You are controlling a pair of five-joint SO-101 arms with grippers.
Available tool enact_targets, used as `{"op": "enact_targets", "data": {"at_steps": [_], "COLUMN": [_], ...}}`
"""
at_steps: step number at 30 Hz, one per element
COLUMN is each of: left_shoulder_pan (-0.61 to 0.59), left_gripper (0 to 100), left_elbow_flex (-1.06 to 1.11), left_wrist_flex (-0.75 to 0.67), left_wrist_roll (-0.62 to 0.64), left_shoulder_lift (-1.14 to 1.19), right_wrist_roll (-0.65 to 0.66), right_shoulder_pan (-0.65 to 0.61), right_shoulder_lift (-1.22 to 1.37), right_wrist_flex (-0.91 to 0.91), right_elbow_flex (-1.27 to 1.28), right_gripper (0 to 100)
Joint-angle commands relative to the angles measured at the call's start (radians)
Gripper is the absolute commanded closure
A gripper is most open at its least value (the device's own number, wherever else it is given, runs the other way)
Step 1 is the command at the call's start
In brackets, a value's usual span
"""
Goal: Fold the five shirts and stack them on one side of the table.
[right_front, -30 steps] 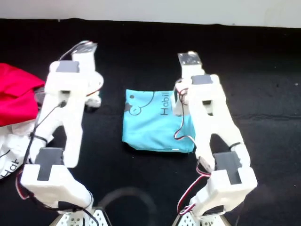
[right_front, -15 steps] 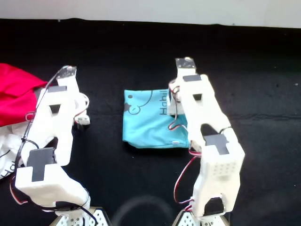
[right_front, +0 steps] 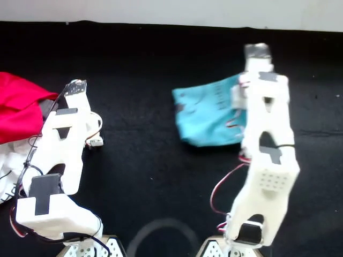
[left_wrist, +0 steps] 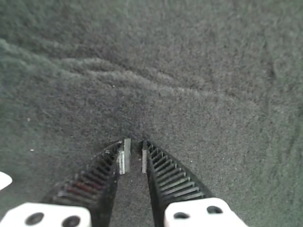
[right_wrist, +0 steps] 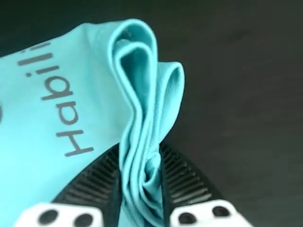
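Observation:
A folded teal shirt (right_front: 206,115) lies right of the table's middle, on the black cloth. My right gripper (right_front: 242,99) is at its right edge. In the right wrist view the gripper (right_wrist: 139,161) is shut on the bunched layers of the teal shirt (right_wrist: 61,118). My left gripper (right_front: 92,140) hangs over bare cloth at the left, near a red shirt (right_front: 19,110). The left wrist view has the gripper (left_wrist: 134,156) slightly open with nothing between its ribbed fingers (left_wrist: 158,165). A white shirt (right_front: 10,171) lies below the red one at the left edge.
Black cloth (right_front: 144,176) covers the table, with small wrinkles under the left gripper. Free room lies in the middle and along the back. Both arm bases stand at the front edge.
The right arm has swung to the right and farther back, dragging the teal shirt with it. The left arm drew back toward the left and then held still.

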Motion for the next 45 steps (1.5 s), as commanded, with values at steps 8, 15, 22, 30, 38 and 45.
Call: {"op": "enact_targets", "data": {"at_steps": [8, 15, 22, 30, 38, 45], "left_shoulder_pan": [-0.002, -0.002, -0.002, -0.002, -0.002, -0.008], "left_gripper": [93, 93, 93, 93, 93, 92], "left_elbow_flex": [0.007, 0.007, 0.007, 0.007, 0.007, -0.125], "left_wrist_flex": [-0.017, -0.017, -0.017, -0.017, -0.017, 0.167], "left_wrist_roll": [-0.005, -0.005, -0.003, -0.003, -0.005, -0.005], "left_shoulder_lift": [0.005, 0.005, 0.005, 0.005, 0.005, -0.077], "right_wrist_roll": [0.190, 0.239, 0.239, 0.238, 0.238, 0.238], "right_shoulder_pan": [0.191, 0.268, 0.265, 0.226, 0.186, 0.082], "right_shoulder_lift": [0.131, 0.374, 0.495, 0.496, 0.484, 0.397], "right_wrist_flex": [-0.400, -0.420, -0.170, 0.199, 0.443, 0.702], "right_elbow_flex": [-0.140, -0.473, -0.762, -1.141, -1.419, -1.406], "right_gripper": [99.2, 99.2, 96.9, 74.4, 74.4, 74.4]}}
